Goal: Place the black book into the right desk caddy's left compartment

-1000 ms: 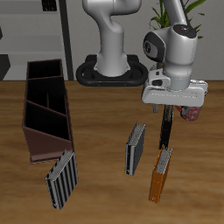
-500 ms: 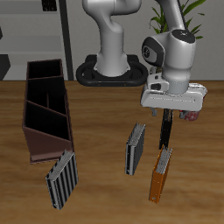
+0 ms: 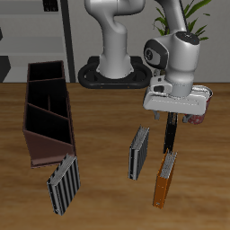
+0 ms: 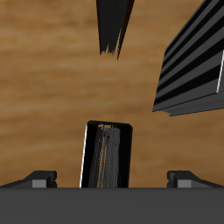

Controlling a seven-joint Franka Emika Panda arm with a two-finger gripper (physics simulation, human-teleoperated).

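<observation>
We see the arm bent over the table with its wrist pointing straight down, the gripper (image 3: pixel 172 119) poised above the black book (image 3: pixel 170 135). The book stands upright on the table directly beneath the fingers, its long axis vertical and its thin edge toward us; in the wrist view its top edge (image 4: pixel 107 153) lies midway between the two fingertips (image 4: pixel 38 178). The fingers are spread wide, well clear of the book's faces on both sides, and hold nothing.

Just in front of the book, nearer the table's front edge, stands the orange-brown book (image 3: pixel 164 180). Beside the fingers a grey-and-black striped book (image 3: pixel 139 152) stands upright, near but apart. A second striped book (image 3: pixel 63 184) stands by the near end of the desk caddy (image 3: pixel 47 110), well apart from the gripper across open table.
</observation>
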